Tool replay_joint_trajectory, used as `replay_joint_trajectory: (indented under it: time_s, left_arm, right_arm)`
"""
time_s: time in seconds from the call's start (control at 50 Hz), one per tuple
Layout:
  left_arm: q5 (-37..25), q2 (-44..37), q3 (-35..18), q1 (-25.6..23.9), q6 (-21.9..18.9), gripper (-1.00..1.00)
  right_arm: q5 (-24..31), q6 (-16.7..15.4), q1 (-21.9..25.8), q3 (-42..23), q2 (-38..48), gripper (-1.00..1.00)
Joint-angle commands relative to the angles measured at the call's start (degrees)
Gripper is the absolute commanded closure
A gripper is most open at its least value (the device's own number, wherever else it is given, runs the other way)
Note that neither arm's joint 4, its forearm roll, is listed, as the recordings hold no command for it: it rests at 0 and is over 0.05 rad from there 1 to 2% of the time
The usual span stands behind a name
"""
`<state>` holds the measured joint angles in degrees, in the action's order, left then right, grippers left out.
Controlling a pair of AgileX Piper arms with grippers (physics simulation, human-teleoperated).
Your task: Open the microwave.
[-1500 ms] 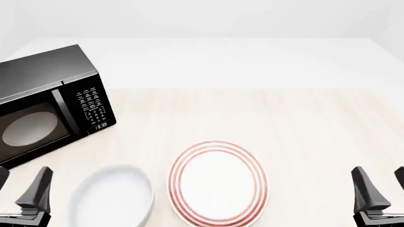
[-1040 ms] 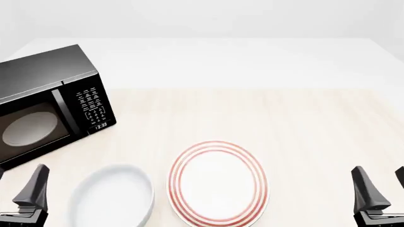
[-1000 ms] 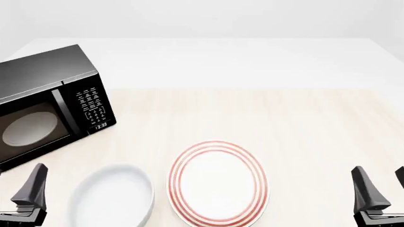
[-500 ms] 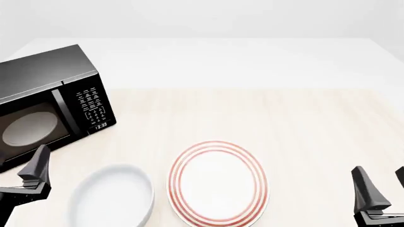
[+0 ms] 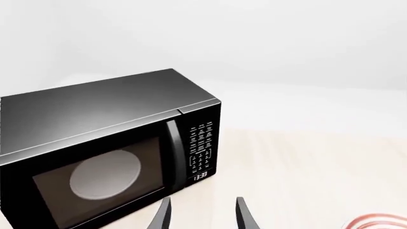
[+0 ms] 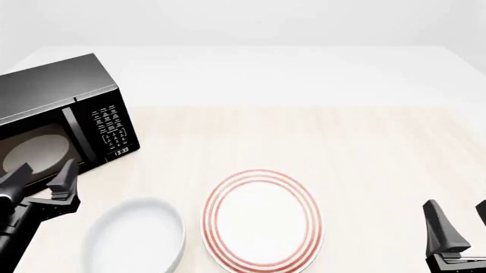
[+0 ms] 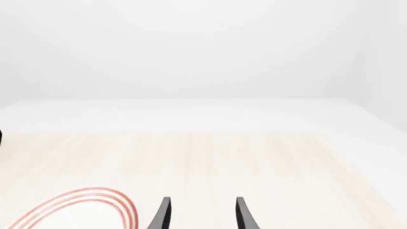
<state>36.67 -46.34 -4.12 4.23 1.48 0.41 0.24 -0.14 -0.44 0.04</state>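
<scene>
Microwave (image 6: 65,122) at ten o'clock on the bench (image 6: 304,136), door shut, turned slightly toward centre, clock reading 13:33. Left claw (image 6: 42,176) up at the door's lower edge, fingers (image 6: 67,177) spread apart, gripping nothing, pointing at the handle (image 5: 172,155) in the wrist view. Right claw (image 6: 456,227) low at four o'clock, well apart from everything, prongs parted and empty. Red-ringed plate (image 6: 262,219) at six o'clock, white dish (image 6: 136,236) just beside it at seven.
</scene>
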Motion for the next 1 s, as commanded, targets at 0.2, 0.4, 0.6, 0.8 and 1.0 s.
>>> replay_joint_trajectory:
  time_s: [0.2,0.4,0.6,0.8,1.0]
  left_arm:
    - [12.72,-18.49,-3.55,-0.09,0.54,-1.0]
    - [16.62,-25.83,-5.82,1.15,0.17,-1.0]
    - [19.62,-32.54,-8.32,2.19,0.5,-1.0]
    - [20.98,-34.62,-9.42,4.65,-0.02,-1.0]
    - [19.44,-34.36,-11.43,5.5,-0.12,-1.0]
  right_arm:
    - [0.0,0.0,0.01,0.0,0.0,-1.0]
    - [0.01,0.01,0.0,0.0,0.0,-1.0]
    - [0.01,0.01,0.0,0.0,0.0,-1.0]
    - [0.01,0.01,-0.01,0.0,0.0,-1.0]
    - [0.01,0.0,0.0,0.0,0.0,-1.0]
